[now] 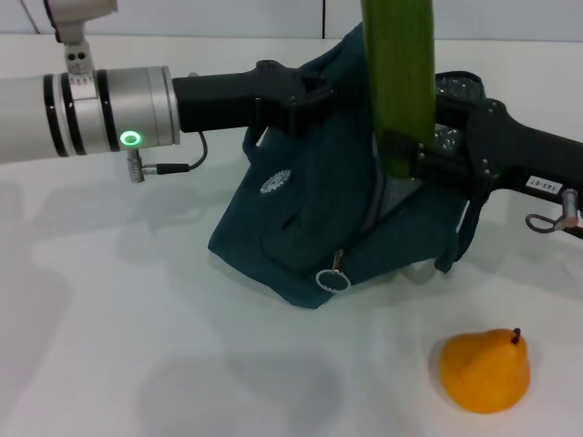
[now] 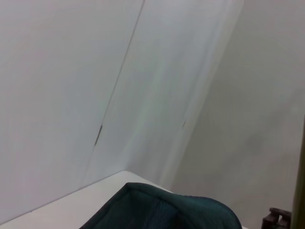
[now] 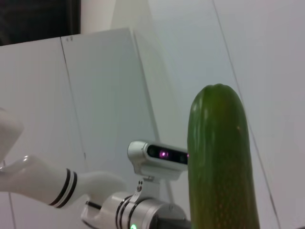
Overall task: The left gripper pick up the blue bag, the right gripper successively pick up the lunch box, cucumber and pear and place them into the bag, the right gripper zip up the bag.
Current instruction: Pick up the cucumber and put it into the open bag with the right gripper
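The cucumber [image 1: 398, 82] is held upright by the right gripper [image 1: 412, 157], whose fingers are closed on its lower end, directly over the blue bag [image 1: 310, 237]. The bag's far edge is gripped and lifted by the left gripper [image 1: 305, 98], clamped on the fabric. The pear [image 1: 485, 370] is seen on the white table [image 1: 109, 346], well apart from both grippers.

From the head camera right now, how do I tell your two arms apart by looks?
The left gripper is a black claw on a black wrist joined to a silver cylindrical arm with black bands, a green ring light and a thin black cable. The right gripper is all black and blocky, with a small white label and a metal connector.
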